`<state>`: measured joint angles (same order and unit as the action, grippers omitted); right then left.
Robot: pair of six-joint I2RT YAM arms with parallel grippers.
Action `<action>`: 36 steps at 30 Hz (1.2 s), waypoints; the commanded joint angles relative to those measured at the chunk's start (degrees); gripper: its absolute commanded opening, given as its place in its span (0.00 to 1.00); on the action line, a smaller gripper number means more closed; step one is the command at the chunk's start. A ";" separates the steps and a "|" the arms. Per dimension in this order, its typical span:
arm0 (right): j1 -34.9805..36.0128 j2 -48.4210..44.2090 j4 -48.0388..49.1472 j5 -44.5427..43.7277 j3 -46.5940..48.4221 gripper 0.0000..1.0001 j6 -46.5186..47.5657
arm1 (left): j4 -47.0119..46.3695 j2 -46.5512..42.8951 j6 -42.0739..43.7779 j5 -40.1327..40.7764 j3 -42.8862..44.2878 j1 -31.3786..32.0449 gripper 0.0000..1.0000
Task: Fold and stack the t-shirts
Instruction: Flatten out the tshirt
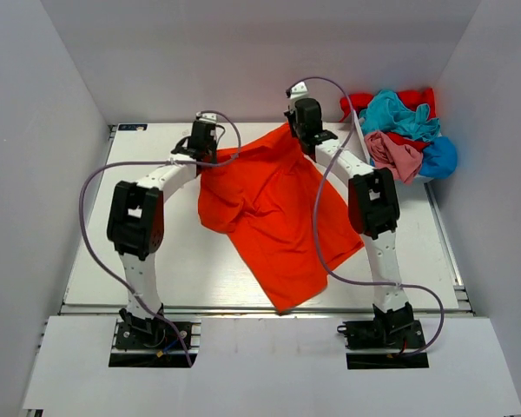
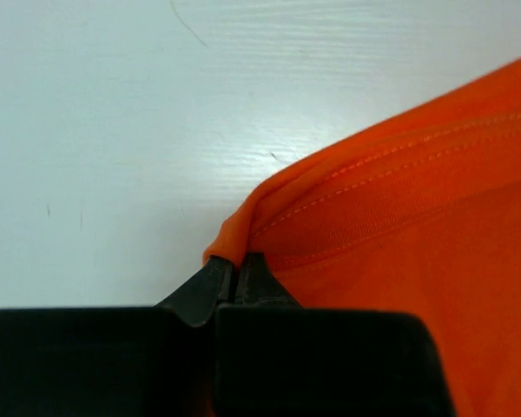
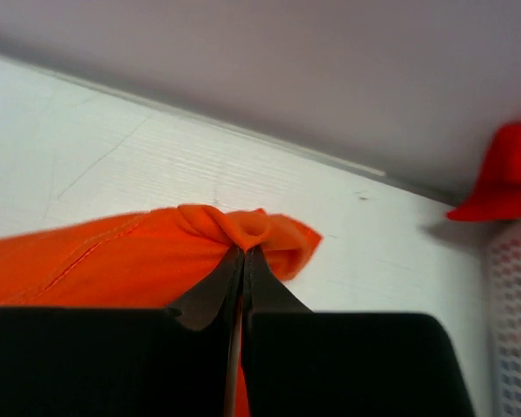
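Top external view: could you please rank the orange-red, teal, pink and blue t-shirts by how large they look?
1. orange-red t-shirt: spread out, by far the largest.
2. teal t-shirt: crumpled.
3. pink t-shirt: close to the teal one, so that order is unsure.
4. blue t-shirt: smallest visible patch, partly hidden in the pile.

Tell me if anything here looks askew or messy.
The orange-red t-shirt lies diagonal and wrinkled, one corner reaching the table's near edge, left claw and right claw pinching its far edge. The other shirts sit crumpled in a far-right heap.

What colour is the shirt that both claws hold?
Orange-red shirt; clearest in top external view.
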<state>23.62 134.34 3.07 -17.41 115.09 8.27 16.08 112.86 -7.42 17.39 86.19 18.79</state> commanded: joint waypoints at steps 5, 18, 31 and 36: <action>-0.33 4.26 9.67 8.53 3.21 0.00 -3.34 | 5.43 12.19 -3.83 -8.24 18.44 -9.02 0.15; 0.11 -11.72 -11.05 13.27 -6.43 0.90 -15.21 | 6.60 0.46 -6.37 -18.62 7.35 -13.60 1.00; 8.54 -39.41 -24.51 22.78 -49.59 0.90 -26.27 | -3.60 -28.90 -13.06 -37.59 -33.10 -11.93 1.00; 8.47 -45.22 -21.53 23.20 -62.33 0.90 -30.68 | -3.60 -35.15 -13.59 -37.60 -38.02 -11.93 1.00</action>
<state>33.01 93.12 -18.35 4.95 56.47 -17.89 14.85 83.31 -20.01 -17.08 49.69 6.96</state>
